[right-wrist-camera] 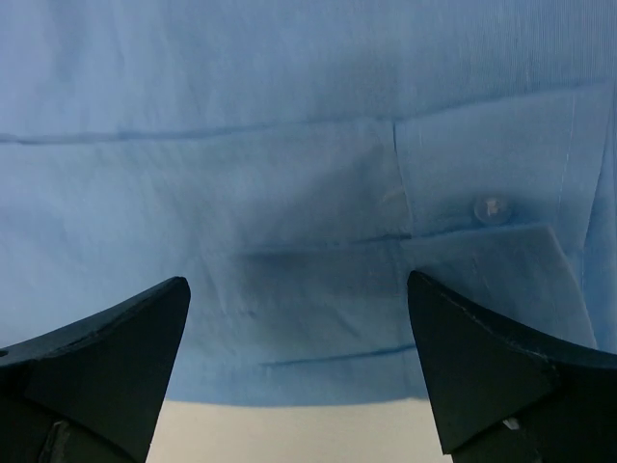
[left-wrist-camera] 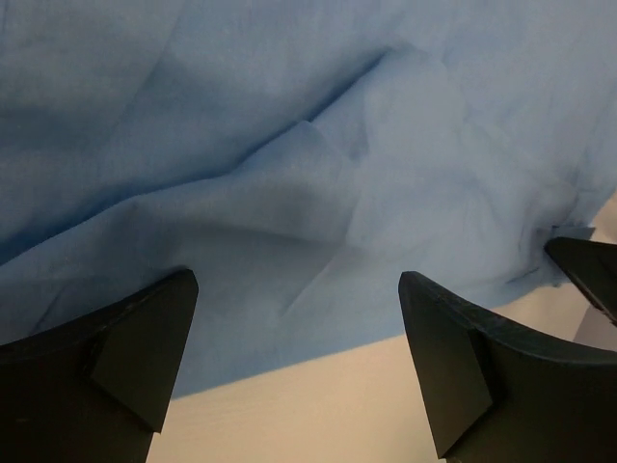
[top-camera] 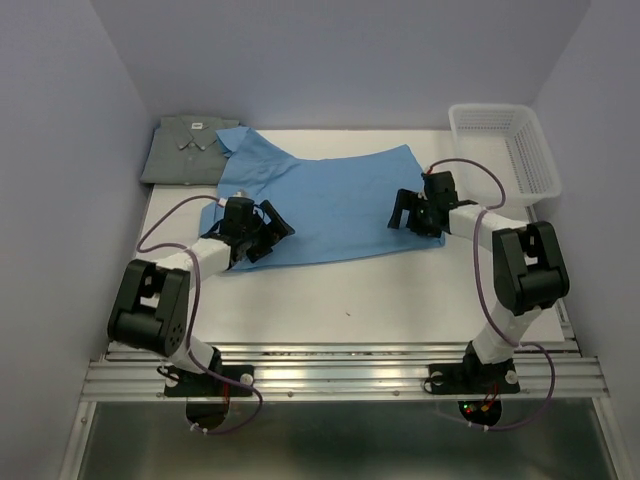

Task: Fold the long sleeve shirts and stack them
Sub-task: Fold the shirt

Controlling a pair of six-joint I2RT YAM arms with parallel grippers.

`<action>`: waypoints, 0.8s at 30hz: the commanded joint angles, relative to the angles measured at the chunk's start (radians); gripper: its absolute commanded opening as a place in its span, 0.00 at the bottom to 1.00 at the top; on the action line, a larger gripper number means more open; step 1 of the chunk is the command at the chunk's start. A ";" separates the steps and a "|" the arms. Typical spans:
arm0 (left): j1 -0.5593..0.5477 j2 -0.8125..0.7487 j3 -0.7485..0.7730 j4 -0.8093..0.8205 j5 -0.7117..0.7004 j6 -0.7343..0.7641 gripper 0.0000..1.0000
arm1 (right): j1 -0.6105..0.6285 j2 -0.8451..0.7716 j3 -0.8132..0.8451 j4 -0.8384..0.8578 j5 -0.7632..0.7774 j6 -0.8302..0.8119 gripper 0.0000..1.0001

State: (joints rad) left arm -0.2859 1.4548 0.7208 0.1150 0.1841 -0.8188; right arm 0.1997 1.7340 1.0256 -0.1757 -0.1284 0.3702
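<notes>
Left gripper [top-camera: 268,228] jaws wide apart, empty, at near-left edge of blue shirt [top-camera: 330,195]. Right gripper [top-camera: 408,212] same, at hem end. Shirt flat, table centre. Cloth thin, limp, probably slippery: pinch edge through all layers. Right wrist view shows cuff button [right-wrist-camera: 489,206]. Only top view shows grey shirt [top-camera: 185,150], folded, far-left corner.

1. The spread shirt [top-camera: 320,205] lies across the middle of the table [top-camera: 380,300], towards the far side.
2. The folded shirt [top-camera: 185,150] sits in the far-left corner, its right edge meeting the spread shirt's far-left corner.
3. The basket [top-camera: 500,150] stands in the far-right corner, apart from both shirts.
4. The left gripper [top-camera: 272,228] hangs over the spread shirt's near-left edge, and the right gripper [top-camera: 405,212] over its near-right part.
</notes>
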 commanded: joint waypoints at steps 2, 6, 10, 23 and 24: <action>0.028 0.160 0.066 0.086 -0.001 0.029 0.98 | 0.003 0.070 0.074 0.016 0.167 0.030 1.00; 0.027 0.191 -0.006 0.095 0.052 -0.002 0.97 | -0.017 0.023 -0.051 -0.004 0.184 0.070 1.00; -0.005 0.116 -0.125 0.100 0.084 -0.072 0.97 | -0.029 -0.103 -0.200 -0.051 0.223 0.142 1.00; -0.200 -0.592 -0.362 -0.414 -0.047 -0.353 0.98 | -0.040 -0.793 -0.527 -0.353 0.168 0.346 1.00; -0.202 -0.635 -0.350 -0.467 -0.057 -0.355 0.99 | -0.040 -0.827 -0.529 -0.344 0.144 0.339 1.00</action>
State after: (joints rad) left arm -0.4816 0.9794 0.3664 -0.1165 0.1928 -1.0996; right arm 0.1638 1.0412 0.4973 -0.4305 0.0326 0.6399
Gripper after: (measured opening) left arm 0.979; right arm 0.998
